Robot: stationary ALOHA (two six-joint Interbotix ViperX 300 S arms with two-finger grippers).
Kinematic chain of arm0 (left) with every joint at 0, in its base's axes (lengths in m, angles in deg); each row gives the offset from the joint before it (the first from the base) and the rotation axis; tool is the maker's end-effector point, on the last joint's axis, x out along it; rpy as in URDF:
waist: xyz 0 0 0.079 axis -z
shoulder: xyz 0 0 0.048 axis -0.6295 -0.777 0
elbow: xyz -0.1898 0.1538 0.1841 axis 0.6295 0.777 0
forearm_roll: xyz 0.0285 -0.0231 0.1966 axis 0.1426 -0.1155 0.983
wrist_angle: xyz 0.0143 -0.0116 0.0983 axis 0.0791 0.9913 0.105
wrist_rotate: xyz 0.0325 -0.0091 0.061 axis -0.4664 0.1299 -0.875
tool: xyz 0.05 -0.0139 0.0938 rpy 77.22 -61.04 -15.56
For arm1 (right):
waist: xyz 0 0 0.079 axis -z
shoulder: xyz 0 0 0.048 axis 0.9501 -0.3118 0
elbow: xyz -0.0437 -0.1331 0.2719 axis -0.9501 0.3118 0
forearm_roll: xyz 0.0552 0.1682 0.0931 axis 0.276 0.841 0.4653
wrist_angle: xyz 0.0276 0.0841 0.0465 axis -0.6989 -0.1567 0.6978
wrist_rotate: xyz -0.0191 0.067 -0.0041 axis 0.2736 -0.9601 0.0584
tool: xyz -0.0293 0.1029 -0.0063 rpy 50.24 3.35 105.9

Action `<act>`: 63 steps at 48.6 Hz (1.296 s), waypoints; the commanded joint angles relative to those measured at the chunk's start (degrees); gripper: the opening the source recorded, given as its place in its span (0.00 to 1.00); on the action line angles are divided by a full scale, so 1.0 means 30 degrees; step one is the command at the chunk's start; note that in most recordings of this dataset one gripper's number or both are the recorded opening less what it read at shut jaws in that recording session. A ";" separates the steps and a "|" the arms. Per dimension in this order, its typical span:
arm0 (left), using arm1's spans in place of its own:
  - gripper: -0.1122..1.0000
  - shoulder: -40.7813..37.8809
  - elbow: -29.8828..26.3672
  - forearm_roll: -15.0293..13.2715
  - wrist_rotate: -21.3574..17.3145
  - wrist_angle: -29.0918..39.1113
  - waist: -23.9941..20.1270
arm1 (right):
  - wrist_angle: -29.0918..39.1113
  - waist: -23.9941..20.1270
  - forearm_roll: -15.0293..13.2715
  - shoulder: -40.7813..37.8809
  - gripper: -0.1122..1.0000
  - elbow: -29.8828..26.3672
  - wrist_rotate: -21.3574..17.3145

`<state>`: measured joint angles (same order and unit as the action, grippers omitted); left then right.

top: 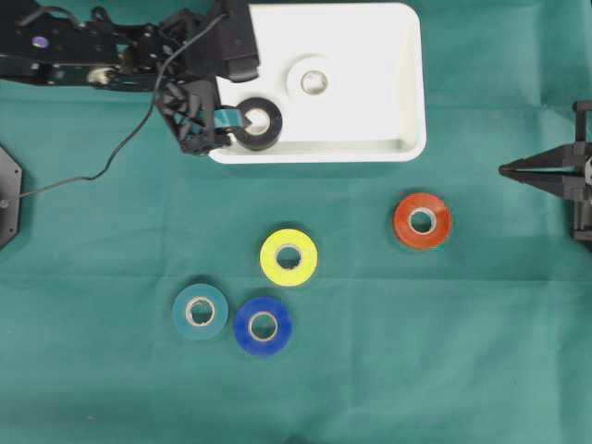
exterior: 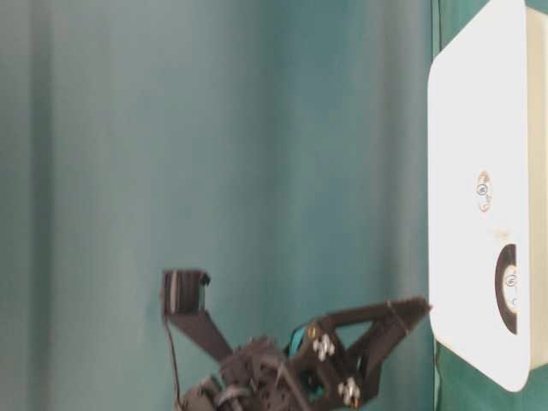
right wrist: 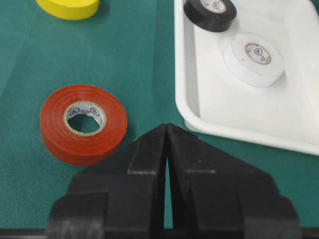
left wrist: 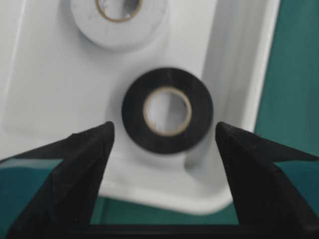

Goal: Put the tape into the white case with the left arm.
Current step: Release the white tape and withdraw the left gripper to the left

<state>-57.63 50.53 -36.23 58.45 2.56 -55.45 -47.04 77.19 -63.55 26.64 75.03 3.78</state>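
The white case [top: 388,111] stands at the back of the green table. A black tape roll [top: 258,123] lies flat in its front left corner, and it shows in the left wrist view as the black tape [left wrist: 167,110] on the case floor [left wrist: 50,89]. My left gripper [top: 224,125] hangs at the case's left rim, open, its fingertips [left wrist: 102,134] wide apart on either side of the roll and short of it, touching nothing. A white tape roll [top: 314,80] lies further in. My right gripper [top: 504,170] rests shut and empty at the right edge.
On the cloth lie a red roll [top: 423,220], a yellow roll [top: 289,256], a teal roll [top: 200,311] and a blue roll [top: 263,325]. The red roll [right wrist: 83,122] sits just ahead and left of my right gripper [right wrist: 166,127]. A thin black cable [top: 120,148] trails left.
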 commanded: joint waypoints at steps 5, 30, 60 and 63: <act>0.82 0.1787 0.1172 -0.0029 0.0000 -0.0293 0.0059 | -0.0176 0.0029 0.0000 -0.0117 0.02 -0.0205 -0.0029; 0.82 0.5508 0.5332 -0.0059 -0.0029 -0.1934 0.0322 | -0.0146 0.0029 -0.0029 -0.0088 0.02 -0.0205 -0.0029; 0.82 0.7383 0.6738 -0.0059 -0.0029 -0.1816 0.4014 | -0.0146 0.0029 -0.0029 -0.0117 0.02 -0.0205 -0.0029; 0.82 0.7764 0.7031 -0.0059 0.0000 -0.1787 0.4453 | -0.0146 0.0029 -0.0029 -0.0117 0.02 -0.0205 -0.0029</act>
<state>-36.10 71.54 -36.31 58.54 -2.62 -43.49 -47.04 77.19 -63.55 26.64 75.03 3.87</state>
